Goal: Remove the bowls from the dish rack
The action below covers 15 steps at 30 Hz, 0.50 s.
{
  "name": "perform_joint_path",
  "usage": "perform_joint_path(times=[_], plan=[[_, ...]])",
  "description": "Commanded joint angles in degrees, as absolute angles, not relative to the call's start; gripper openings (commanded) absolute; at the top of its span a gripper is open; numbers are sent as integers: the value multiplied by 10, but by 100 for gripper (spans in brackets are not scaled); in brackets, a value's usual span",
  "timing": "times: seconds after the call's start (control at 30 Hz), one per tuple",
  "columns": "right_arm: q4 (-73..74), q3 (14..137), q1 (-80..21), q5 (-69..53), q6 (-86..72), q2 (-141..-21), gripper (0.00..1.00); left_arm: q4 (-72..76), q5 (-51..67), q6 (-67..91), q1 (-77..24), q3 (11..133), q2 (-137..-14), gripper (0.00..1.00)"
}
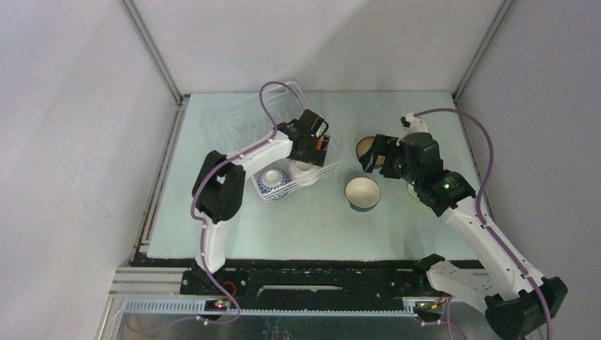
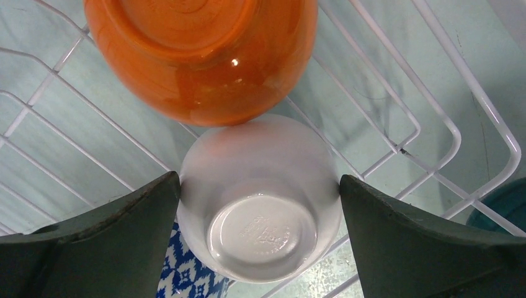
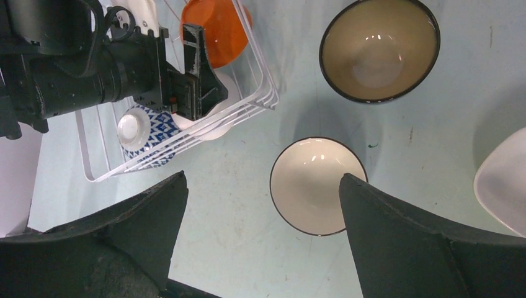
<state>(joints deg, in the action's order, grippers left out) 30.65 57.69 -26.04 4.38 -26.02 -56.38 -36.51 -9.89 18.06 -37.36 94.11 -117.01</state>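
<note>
Bowls: three sat in the dish rack point(image 1: 241, 120), two more plainly out on the table point(image 1: 234, 227). In the rack's near-right corner the white bowl point(image 2: 260, 198) lay upside down, foot ring up. The orange bowl point(image 2: 198, 62), also bottom-up, sat just beside it on the far side. The blue-and-white bowl point(image 2: 186, 276) was at its near-left, partly hidden under it in the left wrist view.

Left gripper point(image 2: 260, 186) was down inside the rack w/ one finger against each side of the white bowl, wide open & not gripping it. Couldn't tell if the bowl was lifted off the wires.

Right gripper point(image 3: 262, 186) was spread wide, nothing in it, hanging over the table right of the rack. Below it stood the cream-lined bowl point(image 3: 316, 186), upright, dark rim. The tan-lined bowl point(image 3: 379, 49) stood upright further back, near but not touching.
</note>
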Motion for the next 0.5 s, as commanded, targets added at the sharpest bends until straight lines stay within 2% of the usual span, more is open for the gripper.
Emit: perform_joint_path(times=[0.0, 0.17, 0.37, 0.47], plan=[[289, 575, -265, 44, -264, -563, 100, -401, -52, 185, -370, 934, -1174, 100], [290, 575, -266, 45, -266, -565, 100, -412, -54, 181, -371, 935, -1162, 100], [291, 575, -266, 42, -267, -564, 100, -422, -9, 173, -357, 939, -1155, 83], [289, 576, -266, 37, -270, -569, 100, -416, 20, 171, -343, 933, -1143, 77]])
